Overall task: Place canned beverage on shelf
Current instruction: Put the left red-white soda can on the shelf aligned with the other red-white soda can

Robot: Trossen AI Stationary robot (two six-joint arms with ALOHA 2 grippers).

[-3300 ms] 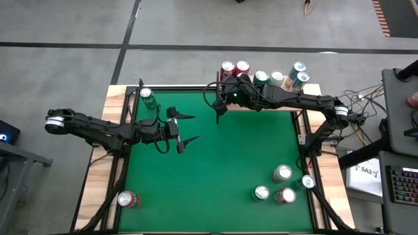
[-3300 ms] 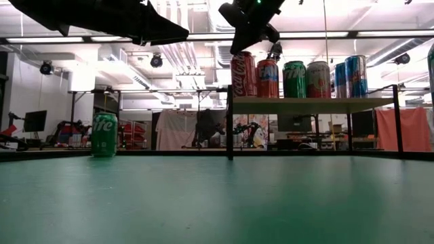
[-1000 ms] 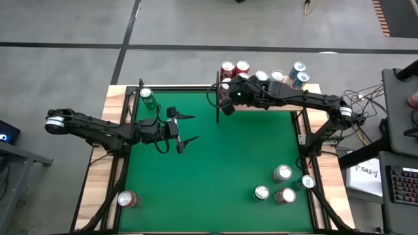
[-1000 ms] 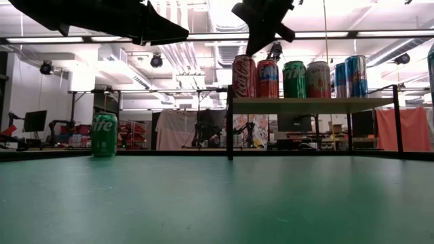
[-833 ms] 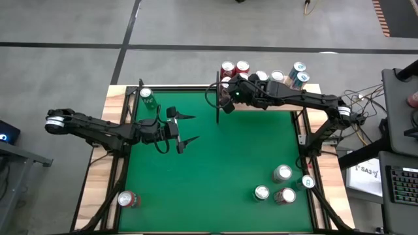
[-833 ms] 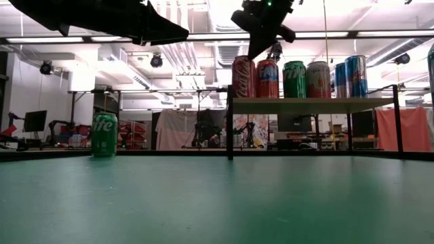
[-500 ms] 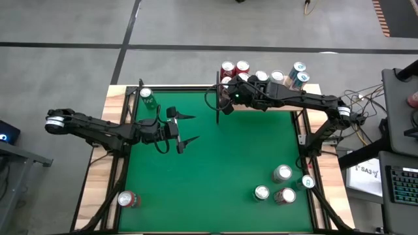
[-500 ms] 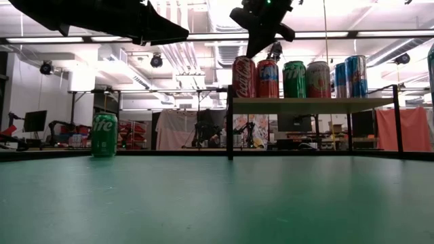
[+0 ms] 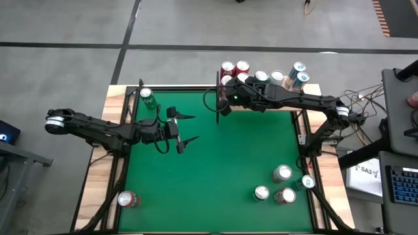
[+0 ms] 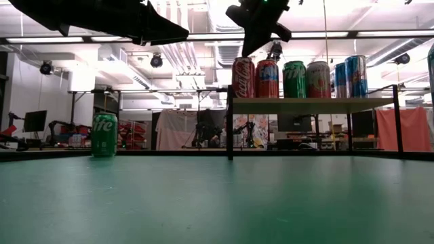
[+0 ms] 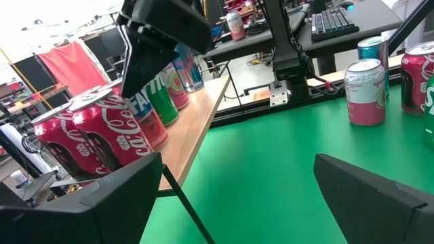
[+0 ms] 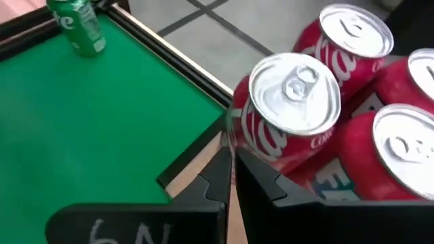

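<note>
The right gripper (image 9: 224,104) hangs above the shelf's (image 10: 312,104) left end, just beside the red Coca-Cola can (image 12: 285,115) that stands upright at that end. In the right wrist view its fingers (image 12: 224,173) lie pressed together with nothing between them, and the can's lower body is hidden behind them. On the shelf stand more cans in a row: a Fanta can (image 10: 267,78), a green can (image 10: 294,78), and others farther right, partly covered from above by the right arm.

The left gripper (image 9: 186,129) waits over the table's left half, fingers spread apart and empty. A green Sprite can (image 9: 146,98) stands near the table's far left corner. A red can (image 9: 128,199) sits at the near left corner, just inside the frame rail. Four cans (image 9: 282,184) cluster near the near right corner; their labels cannot be read.
</note>
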